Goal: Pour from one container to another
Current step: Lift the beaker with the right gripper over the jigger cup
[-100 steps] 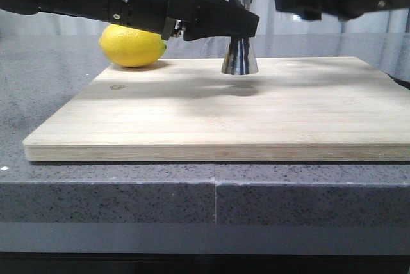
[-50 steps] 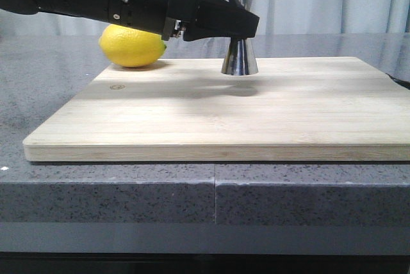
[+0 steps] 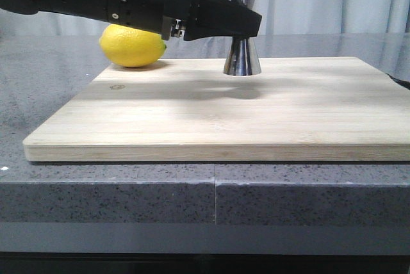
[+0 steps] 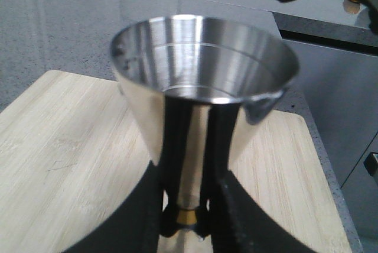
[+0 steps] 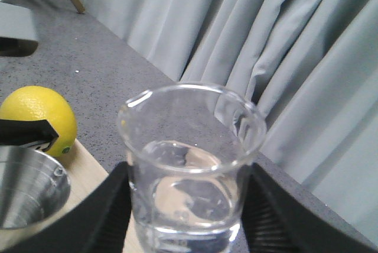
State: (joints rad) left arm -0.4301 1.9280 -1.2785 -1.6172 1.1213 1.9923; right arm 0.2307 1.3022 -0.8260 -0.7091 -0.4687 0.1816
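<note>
While left jaws (image 4: 188,220) clamp the jigger (image 3: 241,56) at board (image 3: 218,114) rear, its front lies bare; lemon (image 3: 132,45) beside; right jaws (image 5: 186,206) grip the beaker (image 5: 190,164); no legible writing.

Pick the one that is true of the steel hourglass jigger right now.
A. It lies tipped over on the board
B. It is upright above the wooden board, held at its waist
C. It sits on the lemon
B: the shiny steel hourglass jigger is upright above the pale wooden cutting board, with the left pincer closed around its gold-banded waist.
</note>
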